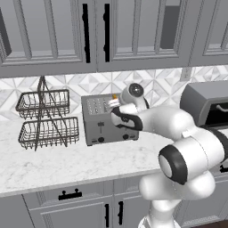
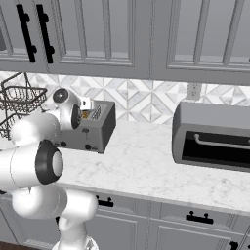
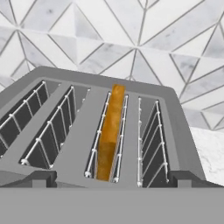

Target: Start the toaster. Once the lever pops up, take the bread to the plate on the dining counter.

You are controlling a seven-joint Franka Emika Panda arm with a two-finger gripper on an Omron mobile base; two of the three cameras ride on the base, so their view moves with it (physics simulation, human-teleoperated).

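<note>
**Bread sits in the toaster, gripper poised directly above the slots**

The bread (image 3: 109, 135), a thin slice seen edge-on as an orange-brown strip, is lodged in the third slot from the left of the boxy grey metal four-slot toaster (image 3: 83, 144). The toaster is seen standing on the white marble-patterned worktop (image 1: 67, 164), against the grey-and-white geometric tiled backsplash (image 3: 131, 35), just beside a dark two-tier wire basket rack (image 1: 44, 118). The white arm's two-finger gripper (image 3: 111, 178) is held right over the toaster's top, with the dark fingertips (image 3: 41, 177) spread wide apart, one at each side of the hand view, and nothing caught between them. The claw is released.

Whether a lever has been pressed cannot be told from here, though the front is only partly masked by the arm.

As for handling, the slice is judged light, fairly stiff when toasted, but crumbly and easily crushed. Only its top crust edge is offered above the wire guides, so a pinch across the two flat faces near that edge looks the sensible hold, with a straight upward pull to clear the wires.

A large dark-grey rounded appliance (image 2: 215, 136) is parked further along the worktop.
</note>
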